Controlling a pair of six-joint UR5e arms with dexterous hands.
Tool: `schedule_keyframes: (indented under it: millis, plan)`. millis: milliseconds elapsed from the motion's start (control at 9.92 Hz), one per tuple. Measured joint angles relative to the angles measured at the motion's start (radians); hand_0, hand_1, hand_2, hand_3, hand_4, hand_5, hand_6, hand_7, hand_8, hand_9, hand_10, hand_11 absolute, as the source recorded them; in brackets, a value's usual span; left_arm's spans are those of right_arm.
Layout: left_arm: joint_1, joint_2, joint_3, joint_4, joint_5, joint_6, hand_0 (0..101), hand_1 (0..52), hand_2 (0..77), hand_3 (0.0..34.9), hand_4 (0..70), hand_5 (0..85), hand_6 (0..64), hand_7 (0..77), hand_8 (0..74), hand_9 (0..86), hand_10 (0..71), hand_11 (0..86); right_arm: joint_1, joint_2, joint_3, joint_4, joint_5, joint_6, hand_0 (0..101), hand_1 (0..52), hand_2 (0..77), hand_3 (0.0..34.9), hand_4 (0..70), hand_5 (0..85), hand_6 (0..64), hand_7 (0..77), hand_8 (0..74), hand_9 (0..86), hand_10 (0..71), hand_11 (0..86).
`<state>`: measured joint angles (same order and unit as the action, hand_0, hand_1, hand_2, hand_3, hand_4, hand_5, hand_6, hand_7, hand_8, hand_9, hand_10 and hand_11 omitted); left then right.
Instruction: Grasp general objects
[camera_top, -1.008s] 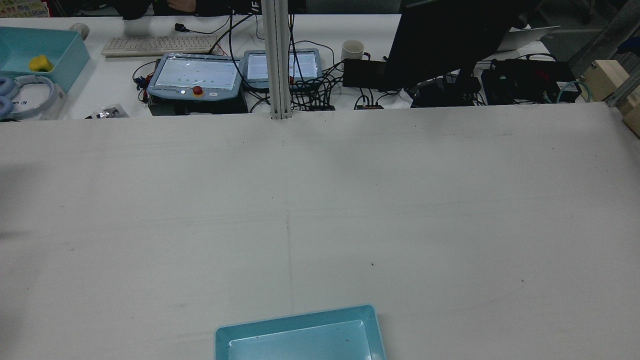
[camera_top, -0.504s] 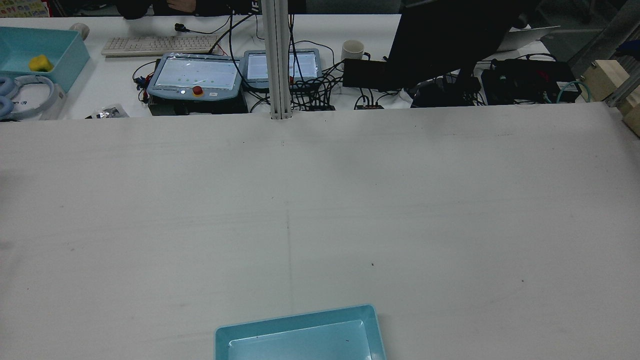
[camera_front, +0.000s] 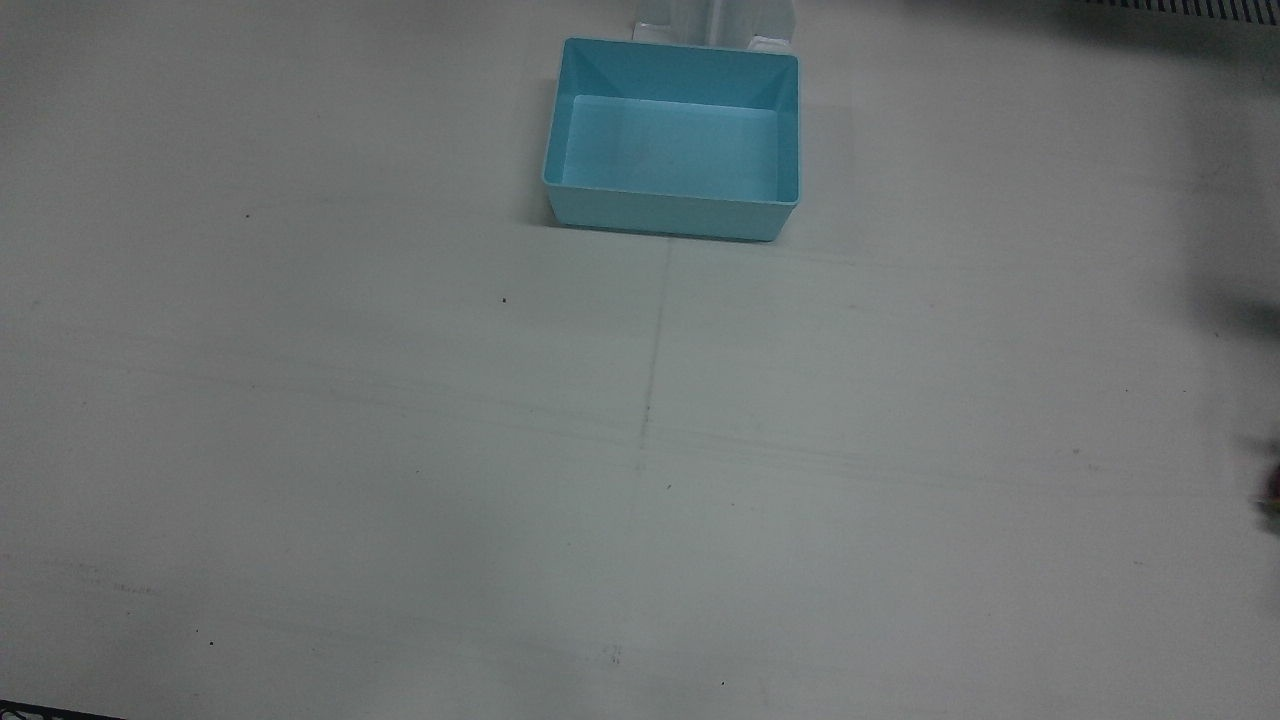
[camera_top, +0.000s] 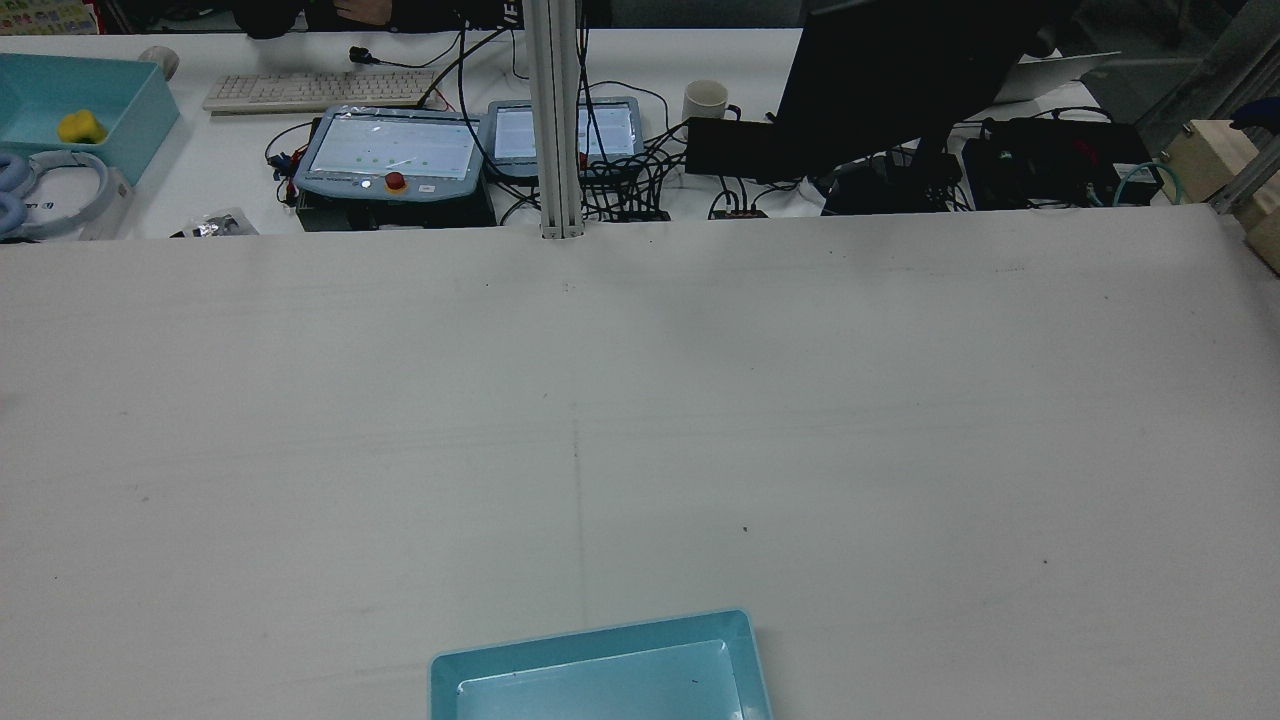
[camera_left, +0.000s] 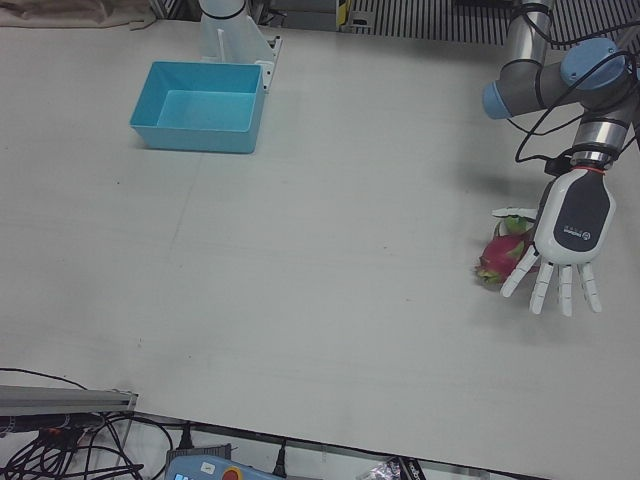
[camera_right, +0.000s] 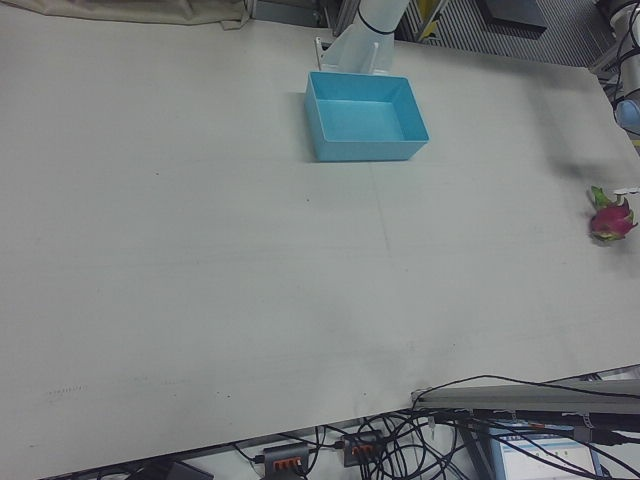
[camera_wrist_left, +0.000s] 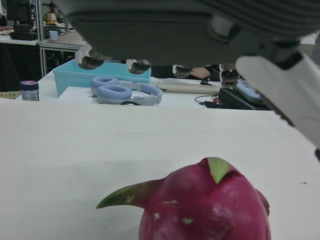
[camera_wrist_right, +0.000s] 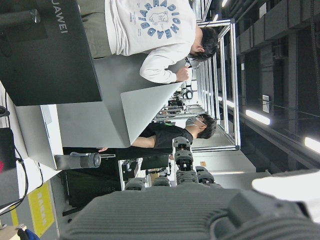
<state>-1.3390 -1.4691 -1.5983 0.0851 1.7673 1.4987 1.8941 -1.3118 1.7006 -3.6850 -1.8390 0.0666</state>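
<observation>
The dragon fruit (camera_left: 503, 256) is seen lying on the white table (camera_left: 330, 260) far out toward the 3 o'clock edge of the left-front view, well apart from the blue bin (camera_left: 200, 92), which stands empty up at 11 o'clock. The left hand (camera_left: 566, 243) is held just beside and above the fruit, on its 3 o'clock side, with the fingers (camera_left: 560, 289) spread wide and pointing only slightly down; nothing is held, and whether the fruit is touched at all cannot be told. In the left hand view the fruit (camera_wrist_left: 200, 205) is seen low under the palm, with the fingertips (camera_wrist_left: 137, 65) up at the top of the view. The right hand (camera_wrist_right: 190, 200) is shown only by its own camera, raised and aimed away from the table; nothing is seen in it, though how far its fingers are apart cannot be told. Trouble is most likely to arise from the fruit's rounded body and its soft leafy scales: if the fingers are closed off-centre, it may be rolled or pushed toward the near table edge. A scale alone might also be caught rather than the body, so a slip on lifting is judged possible.
</observation>
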Motion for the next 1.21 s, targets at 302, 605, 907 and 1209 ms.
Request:
schedule_keyframes:
  millis: [302,605,907,1209]
  plan:
    - [0.003,0.001,0.05,-0.038,0.01,0.011,52,0.5,12.0,30.0,0.0,2.2,0.5,2.7,1.6,1.6,1.1,1.1,0.0,0.0,0.0,0.0,0.0,0.0,0,5.4,1.6,0.0,0.0,0.5,0.0,0.0,0.0,0.5,0.0,0.5]
    - [0.008,0.001,0.106,-0.09,0.011,0.013,52,0.5,12.0,30.1,0.0,2.2,0.5,1.1,1.6,1.6,1.1,1.1,0.0,0.0,0.0,0.0,0.0,0.0,0,5.4,1.6,0.0,0.0,0.5,0.0,0.0,0.0,0.5,0.0,0.5]
    - [0.01,0.0,0.134,-0.123,0.011,0.013,52,0.5,13.1,30.5,0.0,2.2,0.5,1.1,1.6,1.6,1.1,1.1,0.0,0.0,0.0,0.0,0.0,0.0,0,5.4,1.6,0.0,0.0,0.5,0.0,0.0,0.0,1.1,0.0,0.5]
    - [0.035,0.0,0.15,-0.145,0.004,0.014,52,0.5,15.3,27.4,0.0,2.2,1.1,6.5,1.6,1.6,1.1,1.1,0.0,0.0,0.0,0.0,0.0,0.0,0,5.4,1.6,0.0,0.0,0.5,0.0,0.0,0.0,0.5,0.0,0.5]
